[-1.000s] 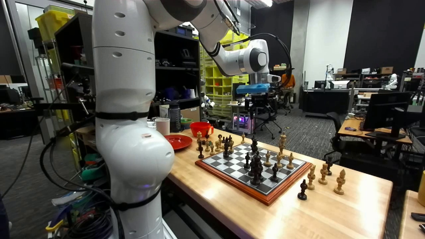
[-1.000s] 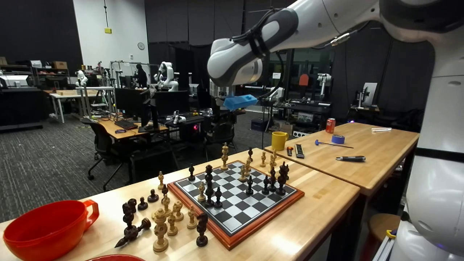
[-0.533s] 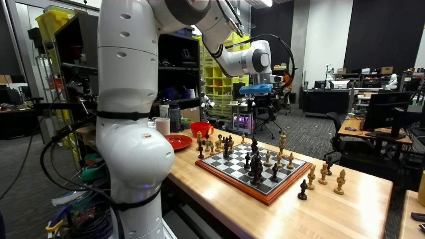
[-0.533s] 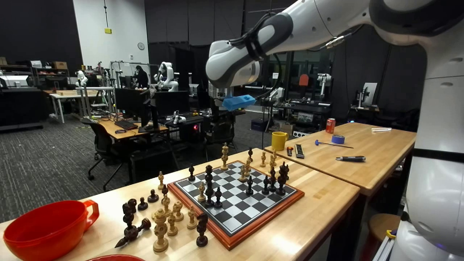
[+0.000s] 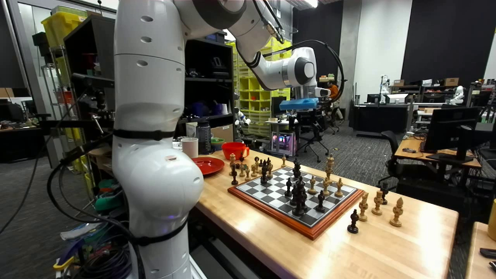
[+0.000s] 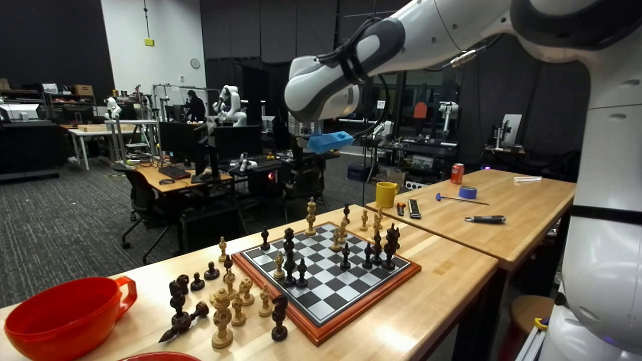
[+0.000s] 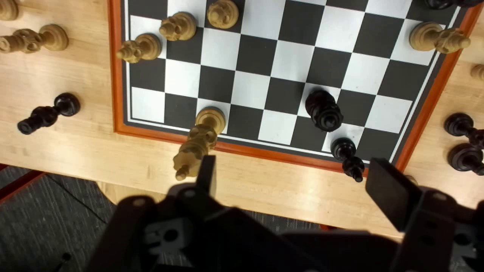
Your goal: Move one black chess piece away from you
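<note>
The chessboard (image 7: 291, 58) with a red-brown frame lies on the wooden table; it also shows in both exterior views (image 5: 271, 211) (image 6: 346, 301). Several black chess pieces stand on it, among them a tall one (image 7: 324, 110) and a small one (image 7: 348, 158) near the board edge in the wrist view. A black cluster stands on the board (image 5: 299, 199) (image 6: 390, 248). Another black piece (image 7: 49, 113) stands off the board. My gripper (image 7: 295, 177) is open and empty, high above the board's far edge; the small black piece appears near one fingertip in the wrist view.
Light wooden pieces stand on the board and beside it, including a tall one (image 7: 198, 145). Several loose pieces (image 6: 222, 321) stand near a red bowl (image 6: 65, 316) and a red plate (image 5: 209, 166). A yellow mug (image 6: 386, 194) and tools are on the second table.
The arm and gripper shifted slightly, a little to the right in an exterior view, between one second and half a second ago. Since then they are still. The chess pieces have not moved.
</note>
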